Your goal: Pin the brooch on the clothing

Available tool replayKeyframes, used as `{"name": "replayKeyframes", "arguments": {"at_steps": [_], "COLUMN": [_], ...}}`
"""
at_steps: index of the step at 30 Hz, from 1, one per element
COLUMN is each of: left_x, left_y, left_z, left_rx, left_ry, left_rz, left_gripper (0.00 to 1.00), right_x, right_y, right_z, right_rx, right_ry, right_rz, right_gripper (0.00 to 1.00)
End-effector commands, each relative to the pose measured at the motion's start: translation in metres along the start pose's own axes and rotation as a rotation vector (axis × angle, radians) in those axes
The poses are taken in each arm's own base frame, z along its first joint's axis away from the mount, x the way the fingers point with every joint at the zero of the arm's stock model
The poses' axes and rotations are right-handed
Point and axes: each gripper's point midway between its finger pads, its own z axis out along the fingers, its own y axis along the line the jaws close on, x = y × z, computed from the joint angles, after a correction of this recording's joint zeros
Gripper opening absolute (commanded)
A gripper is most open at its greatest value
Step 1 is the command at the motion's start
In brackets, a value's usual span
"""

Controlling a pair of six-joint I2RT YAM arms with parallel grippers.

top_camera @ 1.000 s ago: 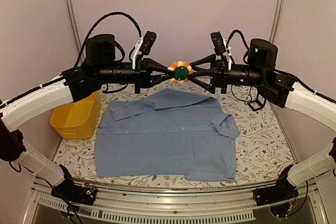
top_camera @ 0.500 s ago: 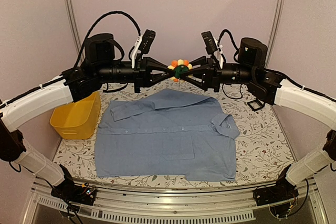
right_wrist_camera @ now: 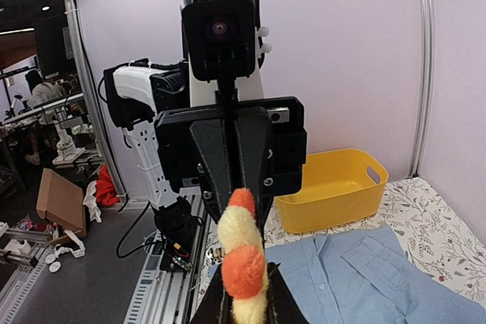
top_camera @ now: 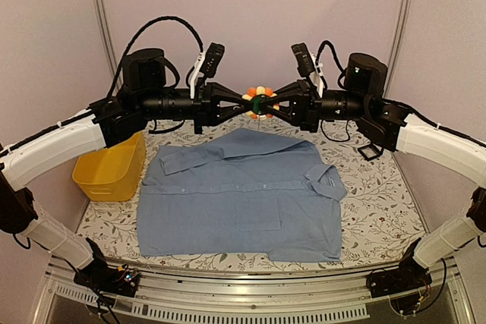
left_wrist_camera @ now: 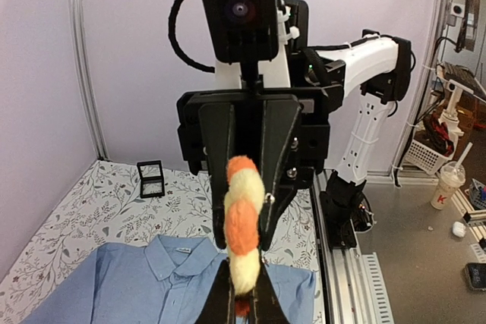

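Note:
The brooch (top_camera: 260,102), a fuzzy flower of orange and pale-yellow petals with a green back, hangs in the air above the far edge of the table. My left gripper (top_camera: 250,102) is shut on it from the left. My right gripper (top_camera: 271,104) meets it from the right, its jaws pressed against both sides of the petals. Both wrist views show the brooch (left_wrist_camera: 243,225) (right_wrist_camera: 241,256) edge-on between the near fingers. The clothing, a light blue shirt (top_camera: 243,195), lies flat on the table below, collar toward the right.
A yellow basket (top_camera: 110,168) stands at the table's left, beside the shirt's sleeve. A small black square frame (left_wrist_camera: 149,178) lies on the floral cloth at the far right. The metal rail with both arm bases runs along the near edge.
My right arm has moved left up to the brooch and its jaws have closed in on it. The brooch has turned a little. The left arm has held still.

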Motion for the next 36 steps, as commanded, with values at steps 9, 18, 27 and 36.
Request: {"name": "replayKeyframes", "arguments": {"at_steps": [9,18,27,36], "left_x": [0.019,0.155,0.293,0.346], "left_y": [0.021,0.063,0.031,0.056], "left_z": [0.002,0.025,0.091,0.132], "left_rx": [-0.069,-0.153,0.069,0.152], "left_ry": [0.016,0.268,0.569,0.672], "left_rz": [-0.021,-0.155,0.095,0.27], "left_gripper": [0.24,0.7,0.52,0.6], "right_x": [0.021,0.14,0.237,0.268], "right_y": [-0.023,-0.104,-0.132,-0.13], "right_z": [0.003,-0.068,-0.133,-0.149], "right_rx": [0.055,0.474,0.672,0.662], "right_ry": [0.053,0.186,0.212,0.211], "right_rz": [0.127,0.535,0.813,0.867], "right_gripper": [0.0,0.0,0.0,0.0]}}
